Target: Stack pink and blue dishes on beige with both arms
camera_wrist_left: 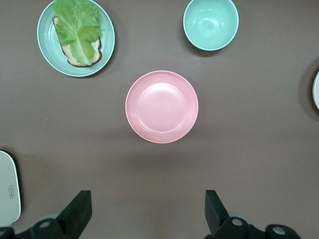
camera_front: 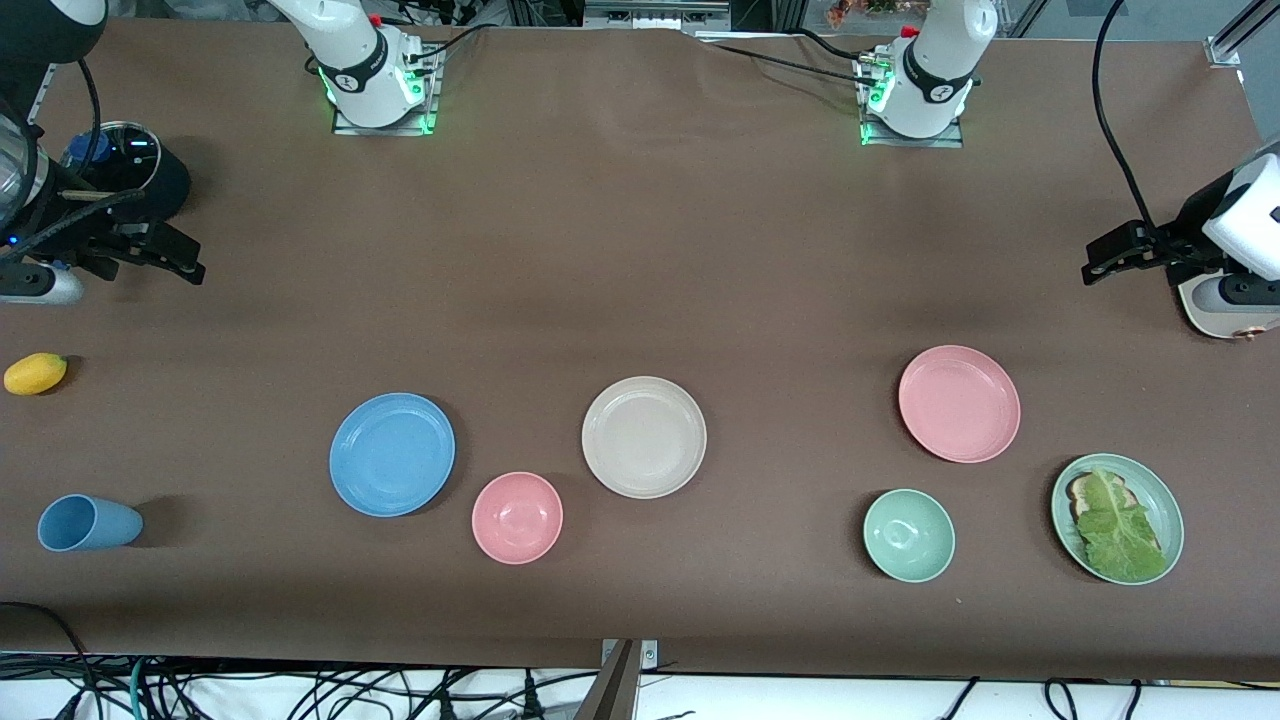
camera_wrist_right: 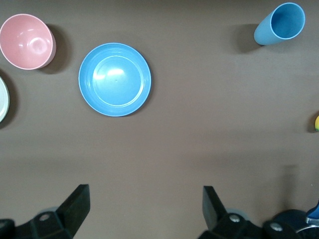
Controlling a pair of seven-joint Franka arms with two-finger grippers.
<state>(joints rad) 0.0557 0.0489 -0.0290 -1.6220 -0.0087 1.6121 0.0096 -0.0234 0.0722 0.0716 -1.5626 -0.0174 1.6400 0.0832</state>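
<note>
The beige plate [camera_front: 644,436] lies mid-table, and its rim shows in the wrist views [camera_wrist_left: 316,89] [camera_wrist_right: 2,98]. The blue plate [camera_front: 392,454] [camera_wrist_right: 114,79] lies beside it toward the right arm's end. The pink plate [camera_front: 959,403] [camera_wrist_left: 162,106] lies toward the left arm's end. All three lie apart, with nothing on them. My right gripper [camera_front: 165,258] [camera_wrist_right: 145,206] hangs open and empty over bare table at the right arm's end. My left gripper [camera_front: 1112,252] [camera_wrist_left: 148,209] hangs open and empty over bare table at the left arm's end.
A pink bowl [camera_front: 517,517] sits between the blue and beige plates, nearer the camera. A mint bowl [camera_front: 908,535] and a mint plate with lettuce [camera_front: 1117,517] lie near the pink plate. A blue cup [camera_front: 88,523] standing upright, a yellow fruit [camera_front: 35,373] and a black round container [camera_front: 125,165] are at the right arm's end.
</note>
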